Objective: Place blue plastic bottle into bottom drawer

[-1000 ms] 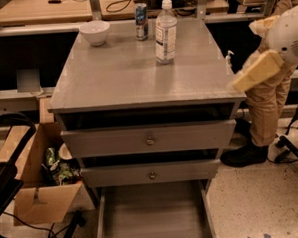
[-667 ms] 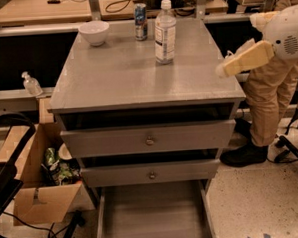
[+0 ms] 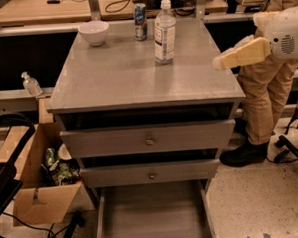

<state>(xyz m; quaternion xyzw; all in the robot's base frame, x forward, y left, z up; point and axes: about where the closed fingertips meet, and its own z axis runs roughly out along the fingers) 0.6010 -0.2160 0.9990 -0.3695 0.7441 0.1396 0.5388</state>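
The blue plastic bottle (image 3: 164, 32), clear with a white cap and white label, stands upright at the back of the grey cabinet top (image 3: 137, 76). The bottom drawer (image 3: 151, 218) is pulled out below the two upper drawers, and its grey floor is bare. My gripper (image 3: 219, 62) is at the end of the cream arm, over the right edge of the cabinet top. It points left and is to the right of the bottle, a little nearer than it and apart from it. It holds nothing that I can see.
A blue-and-silver can (image 3: 140, 21) and a white bowl (image 3: 93, 32) stand at the back of the top, left of the bottle. A person's legs (image 3: 265, 90) are right of the cabinet. An open cardboard box (image 3: 40, 194) and a pump bottle (image 3: 31, 84) are on the left.
My arm has moved only a little, and is still over the right edge of the cabinet's top. The bottle, can and bowl have not moved.
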